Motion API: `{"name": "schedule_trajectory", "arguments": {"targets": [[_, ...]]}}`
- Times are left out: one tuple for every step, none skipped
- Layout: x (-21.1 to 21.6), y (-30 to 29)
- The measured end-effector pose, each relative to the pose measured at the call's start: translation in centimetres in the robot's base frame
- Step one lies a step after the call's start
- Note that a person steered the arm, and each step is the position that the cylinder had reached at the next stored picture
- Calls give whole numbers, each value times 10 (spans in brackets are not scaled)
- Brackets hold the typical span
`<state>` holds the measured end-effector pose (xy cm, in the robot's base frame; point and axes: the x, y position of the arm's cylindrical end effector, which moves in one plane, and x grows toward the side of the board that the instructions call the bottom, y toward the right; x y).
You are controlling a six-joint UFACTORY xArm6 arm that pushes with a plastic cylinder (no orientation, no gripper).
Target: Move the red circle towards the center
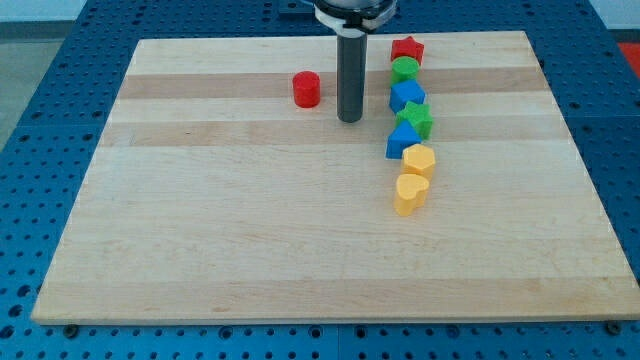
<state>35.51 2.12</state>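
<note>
Red circle [307, 89] just left of my tip [349, 119] | apart | no fingers, bare rod | wooden desk [250, 220]

I count eight blocks on the board [250, 250]. Two are red: a circle [307, 89] and a star [407, 49]. Two are green [405, 69] [415, 119], two blue [407, 95] [402, 140], two yellow [419, 159] [410, 193].

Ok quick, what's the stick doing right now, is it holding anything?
My tip: no gripper, holding nothing. It sits just to the view's right of the red circle, not touching it.
</note>
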Motion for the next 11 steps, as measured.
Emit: {"name": "schedule_trajectory", "arguments": {"targets": [[-28, 0], [-56, 0], [-81, -17], [-84, -33], [-84, -43], [-84, -65], [-84, -66], [-84, -66], [-74, -66], [-47, -66], [-20, -66]]}}
